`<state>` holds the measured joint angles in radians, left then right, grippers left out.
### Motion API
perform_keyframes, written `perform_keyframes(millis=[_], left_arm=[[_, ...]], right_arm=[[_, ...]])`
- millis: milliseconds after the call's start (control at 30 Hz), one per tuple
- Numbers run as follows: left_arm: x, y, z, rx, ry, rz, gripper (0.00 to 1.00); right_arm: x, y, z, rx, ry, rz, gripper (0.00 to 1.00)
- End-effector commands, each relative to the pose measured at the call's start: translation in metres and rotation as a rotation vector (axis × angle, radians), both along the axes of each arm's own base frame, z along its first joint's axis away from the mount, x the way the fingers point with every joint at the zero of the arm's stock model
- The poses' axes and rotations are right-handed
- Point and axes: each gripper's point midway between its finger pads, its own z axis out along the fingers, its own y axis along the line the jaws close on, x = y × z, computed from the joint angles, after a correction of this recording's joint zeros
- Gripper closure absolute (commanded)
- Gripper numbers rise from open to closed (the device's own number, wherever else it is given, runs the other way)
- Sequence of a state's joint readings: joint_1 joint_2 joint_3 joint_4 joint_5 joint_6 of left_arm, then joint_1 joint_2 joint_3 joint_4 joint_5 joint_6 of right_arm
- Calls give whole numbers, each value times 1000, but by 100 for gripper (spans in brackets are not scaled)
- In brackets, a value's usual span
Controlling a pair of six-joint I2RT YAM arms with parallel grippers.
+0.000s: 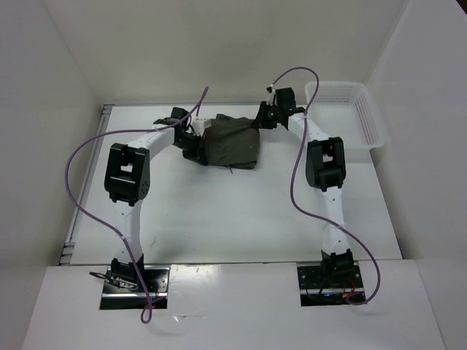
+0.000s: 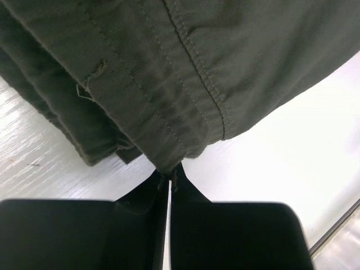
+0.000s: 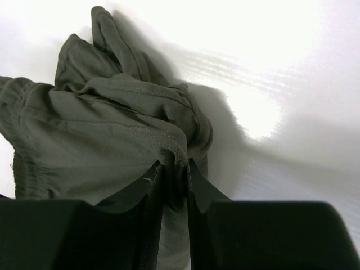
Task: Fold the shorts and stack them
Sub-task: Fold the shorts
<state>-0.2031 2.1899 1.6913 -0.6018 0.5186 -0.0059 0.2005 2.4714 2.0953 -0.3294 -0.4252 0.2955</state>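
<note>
The dark olive-green shorts (image 1: 232, 141) lie bunched in a rough square at the far middle of the table. My left gripper (image 1: 193, 143) is at their left edge, shut on a hem of the shorts (image 2: 169, 101), as the left wrist view (image 2: 170, 175) shows. My right gripper (image 1: 264, 117) is at their upper right corner, shut on a thick fold of the shorts (image 3: 112, 135); in the right wrist view (image 3: 174, 169) the cloth fills the gap between the fingers.
A white plastic mesh basket (image 1: 368, 124) stands at the far right of the table, right of my right arm. White walls close in the table at the back and both sides. A metal rail (image 1: 86, 182) runs along the table's left edge.
</note>
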Motion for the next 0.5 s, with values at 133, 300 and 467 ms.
perform_keyframes(millis=[133, 300, 467], left_arm=[[-5, 21, 18, 38, -9, 39, 100], [-4, 10, 26, -27, -10, 12, 73], [2, 16, 29, 11, -37, 31, 27]], right_arm=[[31, -6, 26, -14, -120, -37, 66], [24, 1, 39, 8, -134, 18, 17], [19, -1, 78, -8, -198, 37, 6]])
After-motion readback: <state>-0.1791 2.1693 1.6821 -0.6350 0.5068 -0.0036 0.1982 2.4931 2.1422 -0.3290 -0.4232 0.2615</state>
